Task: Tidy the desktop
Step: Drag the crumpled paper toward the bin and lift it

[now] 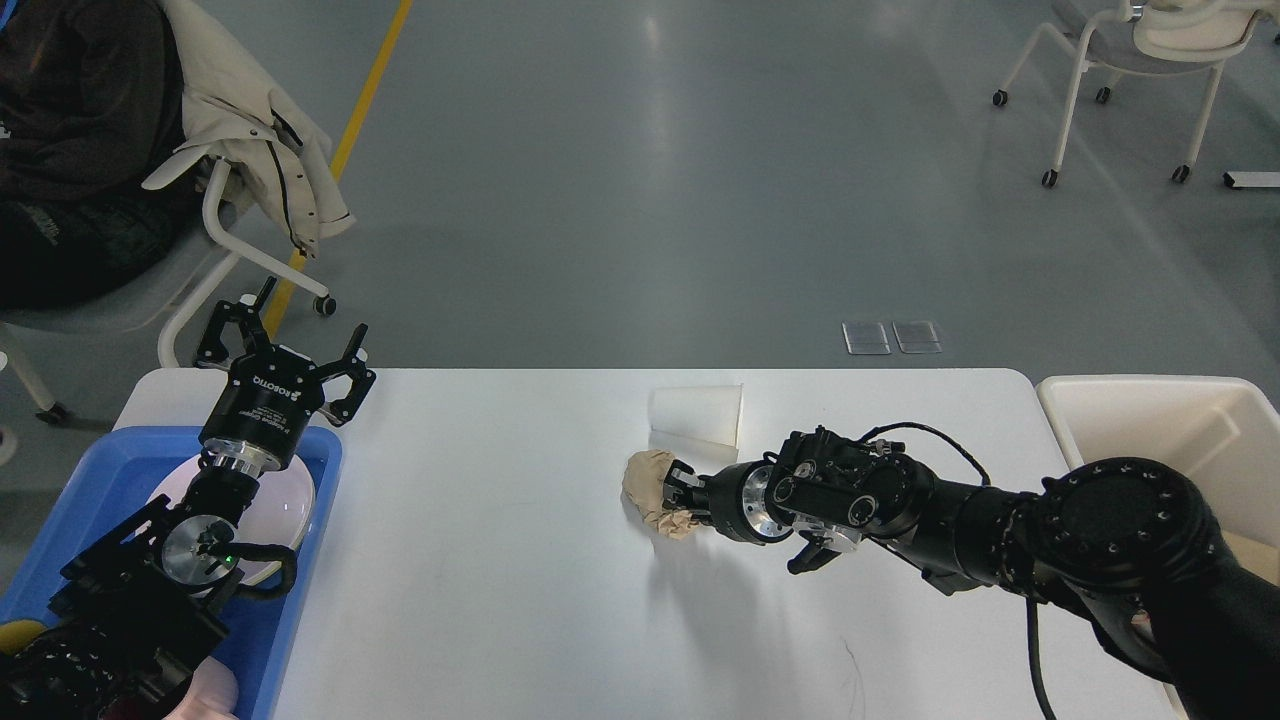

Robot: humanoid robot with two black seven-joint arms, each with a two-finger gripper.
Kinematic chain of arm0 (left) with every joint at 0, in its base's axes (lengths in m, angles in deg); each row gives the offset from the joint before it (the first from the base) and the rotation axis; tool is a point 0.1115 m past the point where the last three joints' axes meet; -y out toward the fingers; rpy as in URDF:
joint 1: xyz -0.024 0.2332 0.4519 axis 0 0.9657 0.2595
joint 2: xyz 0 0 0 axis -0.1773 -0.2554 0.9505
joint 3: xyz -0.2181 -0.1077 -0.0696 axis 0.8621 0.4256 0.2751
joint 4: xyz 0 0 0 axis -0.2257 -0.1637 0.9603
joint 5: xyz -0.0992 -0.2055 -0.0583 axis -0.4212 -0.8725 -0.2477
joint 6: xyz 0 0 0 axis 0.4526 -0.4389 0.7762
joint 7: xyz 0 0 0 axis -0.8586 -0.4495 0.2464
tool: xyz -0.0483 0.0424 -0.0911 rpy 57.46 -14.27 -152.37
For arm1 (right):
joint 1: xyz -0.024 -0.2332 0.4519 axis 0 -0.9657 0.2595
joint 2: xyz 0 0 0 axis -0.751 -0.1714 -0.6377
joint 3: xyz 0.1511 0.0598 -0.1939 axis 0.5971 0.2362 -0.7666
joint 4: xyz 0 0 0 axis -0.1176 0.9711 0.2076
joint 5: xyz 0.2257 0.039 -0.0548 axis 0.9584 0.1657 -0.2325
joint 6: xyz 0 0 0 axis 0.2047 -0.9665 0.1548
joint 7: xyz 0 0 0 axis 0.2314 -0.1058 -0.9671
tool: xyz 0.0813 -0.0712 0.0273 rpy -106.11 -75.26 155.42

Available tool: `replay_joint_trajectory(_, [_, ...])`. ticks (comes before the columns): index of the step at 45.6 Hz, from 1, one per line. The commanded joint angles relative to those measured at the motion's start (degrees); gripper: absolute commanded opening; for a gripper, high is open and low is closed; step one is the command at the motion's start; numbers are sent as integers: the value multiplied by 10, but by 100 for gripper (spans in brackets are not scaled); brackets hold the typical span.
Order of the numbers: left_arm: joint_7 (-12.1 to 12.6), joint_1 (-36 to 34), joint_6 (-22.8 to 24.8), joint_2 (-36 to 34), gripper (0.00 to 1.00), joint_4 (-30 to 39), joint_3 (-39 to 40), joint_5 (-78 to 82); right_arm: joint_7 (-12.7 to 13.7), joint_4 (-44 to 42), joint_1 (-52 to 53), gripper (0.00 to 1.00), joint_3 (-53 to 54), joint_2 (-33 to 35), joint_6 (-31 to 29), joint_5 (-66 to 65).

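The desktop (480, 540) is a wide white table with rounded corners. Near its middle lies a crumpled brown paper wad (648, 484). My right gripper (680, 490) reaches it from the right, and its fingers are shut on the wad's right side. A folded white sheet lies just behind the wad. My left gripper (285, 335) hangs open and holds nothing, over the far edge of the blue tray (318, 480) at the left.
A white plate (290, 500) lies in the blue tray, partly hidden by my left arm. A cream bin (1200, 440) stands at the table's right end. Behind the left corner there is a wheeled chair (215, 270) with a coat over it.
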Motion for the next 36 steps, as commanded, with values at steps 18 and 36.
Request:
replay_joint_trajectory(18, [0,0,0,0,100,0,0,0,0,325,375,0,-202,340,-211,-35])
replay_joint_trajectory(36, [0,5,0,-3,100,0,2,0,-3,431,754,0,-381,464,-438,-202])
